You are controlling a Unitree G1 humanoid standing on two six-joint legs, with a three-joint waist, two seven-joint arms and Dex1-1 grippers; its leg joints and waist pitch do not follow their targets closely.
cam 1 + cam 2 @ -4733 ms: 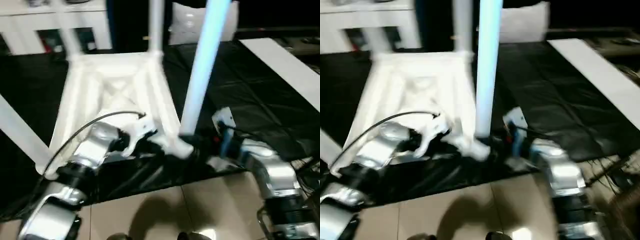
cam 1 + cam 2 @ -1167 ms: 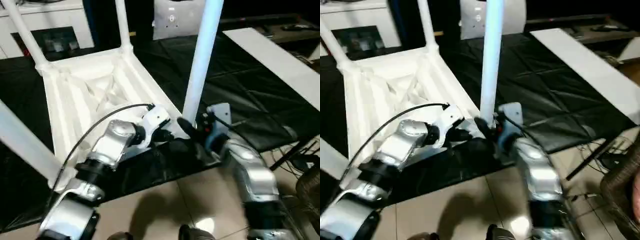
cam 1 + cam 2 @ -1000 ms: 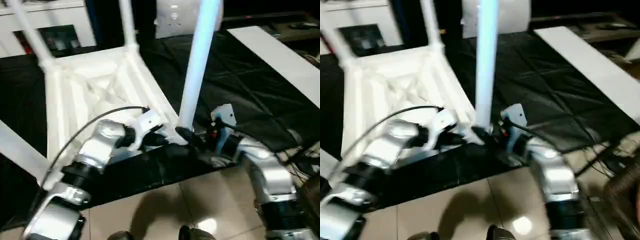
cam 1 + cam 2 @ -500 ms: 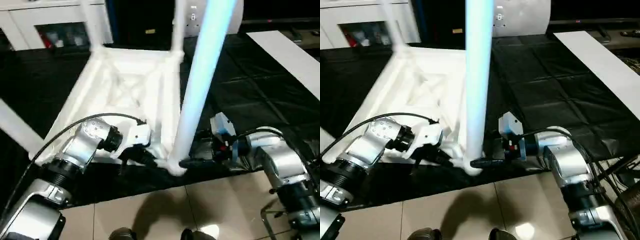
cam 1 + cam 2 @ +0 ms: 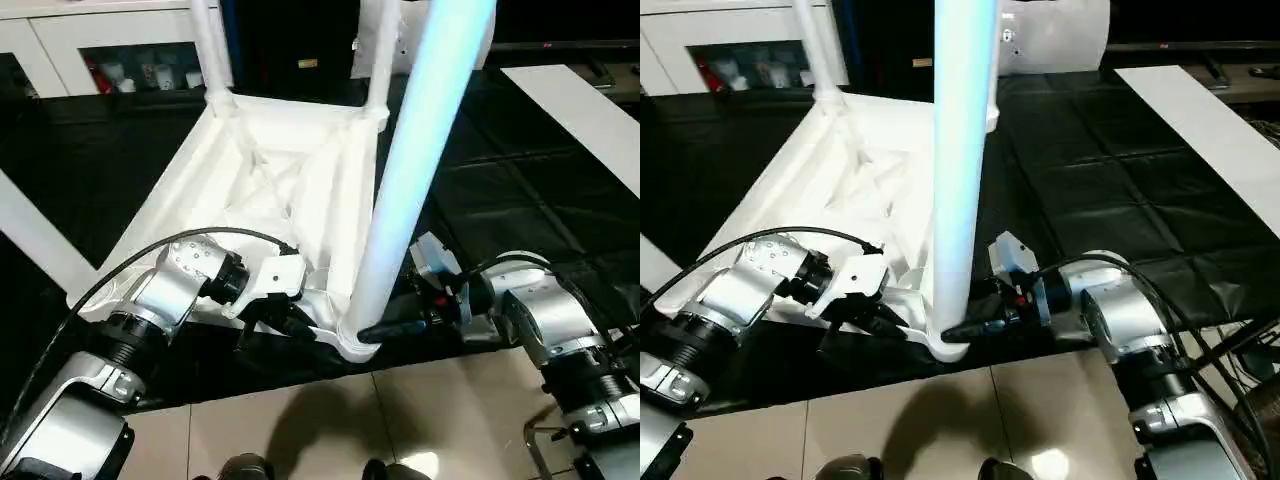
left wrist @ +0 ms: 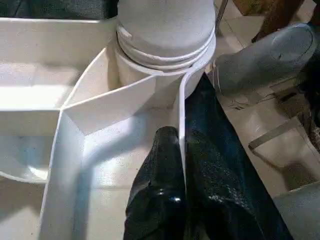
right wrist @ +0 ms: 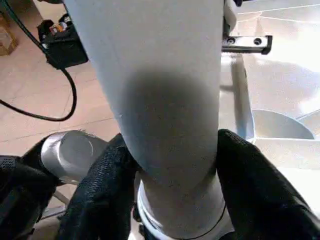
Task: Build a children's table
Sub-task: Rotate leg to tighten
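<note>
From the head, the upturned tabletop (image 5: 262,190) lies at twelve o'clock on black mats, a leg (image 5: 405,190) upright in its near corner socket (image 5: 352,343). Left wrist view — the left gripper (image 6: 179,150) pinches the tabletop's rim wall, fingers pressed together on it. Right wrist view — the right gripper (image 7: 172,165) clasps that leg's base.

Light is coming from overhead and it's pretty harsh; the near leg (image 5: 405,190) is blowing out with a bluish-white glare down its length, and the ribbed tabletop (image 5: 270,190) is washing out so the ribs are barely reading; the black table mat (image 5: 500,200) is swallowing detail, with only a faint sheen on its creases; a bright spot is glinting on the tan floor tiles (image 5: 300,430), and a soft shadow is falling there beside it; the silver forearms are catching sharp highlights; in the right wrist view the leg is sitting too close, going soft, with a dark shadow patch on it; the left wrist view is looking unevenly lit.
</note>
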